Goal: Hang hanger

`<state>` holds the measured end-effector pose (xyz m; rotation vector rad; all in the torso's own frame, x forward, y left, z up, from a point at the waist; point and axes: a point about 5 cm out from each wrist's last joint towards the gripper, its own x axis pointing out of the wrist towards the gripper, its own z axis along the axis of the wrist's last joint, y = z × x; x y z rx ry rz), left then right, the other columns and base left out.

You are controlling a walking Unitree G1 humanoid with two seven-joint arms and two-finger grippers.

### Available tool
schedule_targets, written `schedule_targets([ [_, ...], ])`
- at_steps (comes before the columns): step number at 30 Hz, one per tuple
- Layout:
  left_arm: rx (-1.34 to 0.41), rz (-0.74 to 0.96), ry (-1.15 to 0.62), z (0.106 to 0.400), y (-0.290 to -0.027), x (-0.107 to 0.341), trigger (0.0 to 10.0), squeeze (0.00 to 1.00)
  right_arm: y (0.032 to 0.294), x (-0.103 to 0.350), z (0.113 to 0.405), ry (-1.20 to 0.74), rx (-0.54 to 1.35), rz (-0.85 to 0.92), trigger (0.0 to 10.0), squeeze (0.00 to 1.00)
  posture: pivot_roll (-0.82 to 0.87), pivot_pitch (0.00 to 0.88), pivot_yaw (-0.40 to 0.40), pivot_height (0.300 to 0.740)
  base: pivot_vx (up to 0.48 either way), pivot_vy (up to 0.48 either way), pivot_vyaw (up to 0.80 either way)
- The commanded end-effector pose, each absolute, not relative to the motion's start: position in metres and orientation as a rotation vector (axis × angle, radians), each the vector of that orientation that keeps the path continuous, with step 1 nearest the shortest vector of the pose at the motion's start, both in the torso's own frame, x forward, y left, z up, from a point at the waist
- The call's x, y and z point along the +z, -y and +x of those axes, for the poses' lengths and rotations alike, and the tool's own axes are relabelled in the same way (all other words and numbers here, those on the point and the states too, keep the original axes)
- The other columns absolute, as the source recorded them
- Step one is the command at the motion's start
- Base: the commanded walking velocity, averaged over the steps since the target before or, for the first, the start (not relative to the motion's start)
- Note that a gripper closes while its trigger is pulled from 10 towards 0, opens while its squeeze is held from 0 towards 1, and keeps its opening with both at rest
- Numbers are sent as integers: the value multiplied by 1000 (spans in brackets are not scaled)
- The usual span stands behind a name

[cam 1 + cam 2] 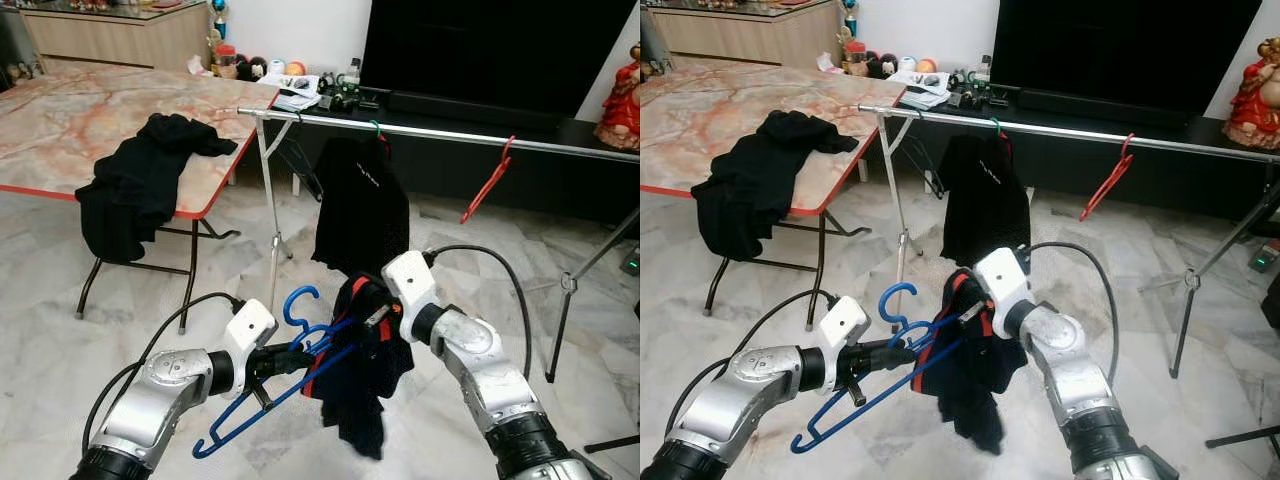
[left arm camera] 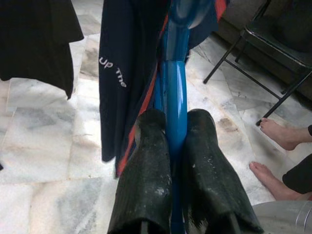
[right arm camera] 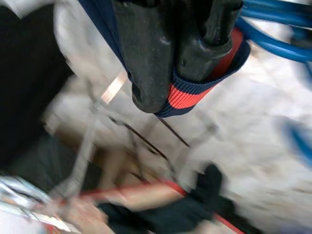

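Hanger half-dressed, shirt could slide off before it reaches the rail

Left gripper (image 1: 282, 360) is pinched tight on the blue hanger (image 1: 262, 400); in the left wrist view both black fingers (image 2: 146, 180) press against the blue bar from either side. Hanger sits low in front of the robot, well below the clothes rail (image 1: 420, 128), tilted, hook (image 1: 298, 303) pointing up, far shoulder end dipping toward the floor. Right gripper (image 1: 372, 312) is clamped on the navy shirt (image 1: 358, 385); right wrist view shows its fingers (image 3: 146, 53) nipping the red-and-navy ribbed collar band. Shirt hangs bunched off that grip, draped against the hanger's near end, not clearly threaded over both shoulders; cannot tell how much of the hanger is inside the collar.

Risks, as I judge them:
- Right gripper lets go too soon: shirt slides down the sloped hanger onto the marble floor (image 1: 60, 350).
- Collar held by a thin edge, so a tug may slip it out.
- Left grip sits on one arm of the hanger, so the load may twist it.
- Lifting to the rail: hook could snag the black garment (image 1: 360, 215) already hung there, or the red hanger (image 1: 487, 183) further along.
- A person's bare feet (image 2: 280, 136) are near the right arm's side.
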<state>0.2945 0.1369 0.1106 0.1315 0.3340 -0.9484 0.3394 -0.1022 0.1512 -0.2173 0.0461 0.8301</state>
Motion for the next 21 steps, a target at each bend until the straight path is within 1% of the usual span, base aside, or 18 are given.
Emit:
schedule_targets([
  [1, -960, 125, -303, 294, -133, 117, 10000, 0, 92, 167, 330, 53, 942, -218, 10000, 0, 110, 4, -89, 740, 0, 0, 0],
  [3, -960, 124, -303, 294, -133, 117, 10000, 0, 91, 168, 328, 60, 961, -218, 10000, 0, 109, 4, -89, 740, 0, 0, 0],
  [5, -967, 105, -292, 295, -130, 118, 10000, 0, 85, 169, 313, 92, 1091, -219, 10000, 0, 106, 4, -89, 740, 0, 0, 0],
  [7, -960, 104, -291, 295, -130, 118, 10000, 0, 85, 170, 310, 92, 1115, -213, 10000, 0, 104, 5, -88, 740, 0, 0, 0],
  [11, -896, 98, -269, 301, -131, 118, 10000, 0, 87, 169, 300, 77, 1183, -204, 10000, 0, 104, 8, -87, 740, 0, 0, 0],
  [12, -856, 93, -248, 305, -132, 119, 10000, 0, 88, 168, 297, 69, 1204, -198, 10000, 0, 103, 10, -87, 740, 0, 0, 0],
  [14, -822, 90, -233, 308, -133, 120, 10000, 0, 89, 167, 295, 63, 1215, -195, 10000, 0, 102, 10, -87, 740, 0, 0, 0],
  [17, -713, 65, -192, 318, -137, 123, 10000, 0, 92, 163, 296, 36, 1200, -216, 10000, 0, 100, 10, -85, 740, 0, 0, 0],
  [21, -632, 19, -149, 325, -140, 129, 10000, 0, 100, 158, 307, 14, 1078, -243, 10000, 0, 99, 11, -84, 740, 0, 0, 0],
])
